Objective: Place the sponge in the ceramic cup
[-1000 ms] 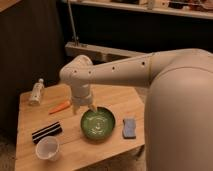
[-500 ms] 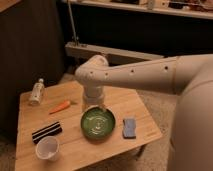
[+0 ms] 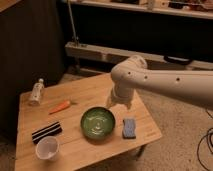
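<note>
The sponge (image 3: pixel 129 128) is a small blue pad lying flat on the wooden table (image 3: pixel 80 95), just right of the green bowl. The ceramic cup (image 3: pixel 47 148) is a small white round cup standing upright near the table's front left corner. My gripper (image 3: pixel 119 103) hangs from the white arm above the table, behind the right rim of the bowl and a little beyond and left of the sponge. It is far from the cup. Nothing shows in its hold.
A green bowl (image 3: pixel 98 123) sits mid-table between cup and sponge. A black-and-white striped block (image 3: pixel 46 132) lies just behind the cup. An orange carrot (image 3: pixel 61 106) and a pale bottle (image 3: pixel 36 91) lie at the left rear. The sponge lies close to the table's right edge.
The arm has swung to the right, from over the carrot side of the table to behind the bowl's right rim, closer to the sponge. The objects on the table have not moved.
</note>
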`<state>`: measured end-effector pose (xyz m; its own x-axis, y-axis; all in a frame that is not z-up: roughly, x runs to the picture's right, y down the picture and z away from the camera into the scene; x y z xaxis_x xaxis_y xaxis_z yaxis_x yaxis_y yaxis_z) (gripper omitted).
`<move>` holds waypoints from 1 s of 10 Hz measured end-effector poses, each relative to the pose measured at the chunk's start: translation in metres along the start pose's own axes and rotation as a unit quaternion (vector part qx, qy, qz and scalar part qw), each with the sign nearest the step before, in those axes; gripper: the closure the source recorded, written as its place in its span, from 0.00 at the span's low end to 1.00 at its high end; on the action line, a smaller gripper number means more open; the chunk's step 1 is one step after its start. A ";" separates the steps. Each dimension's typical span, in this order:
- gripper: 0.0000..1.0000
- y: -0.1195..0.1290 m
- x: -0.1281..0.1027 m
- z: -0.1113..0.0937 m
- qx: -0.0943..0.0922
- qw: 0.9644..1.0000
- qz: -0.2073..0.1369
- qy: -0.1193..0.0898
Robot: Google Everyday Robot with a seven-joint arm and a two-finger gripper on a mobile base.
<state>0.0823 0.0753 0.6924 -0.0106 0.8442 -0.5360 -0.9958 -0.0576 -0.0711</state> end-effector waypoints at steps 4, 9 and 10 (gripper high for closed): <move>0.35 -0.004 -0.001 0.000 0.000 1.000 0.003 0.002; 0.35 -0.008 0.014 0.039 -0.005 0.999 0.006 0.031; 0.35 -0.014 0.019 0.055 -0.004 0.999 0.010 0.035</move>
<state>0.0907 0.1213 0.7301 -0.0243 0.8039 -0.5942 -0.9947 -0.0787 -0.0658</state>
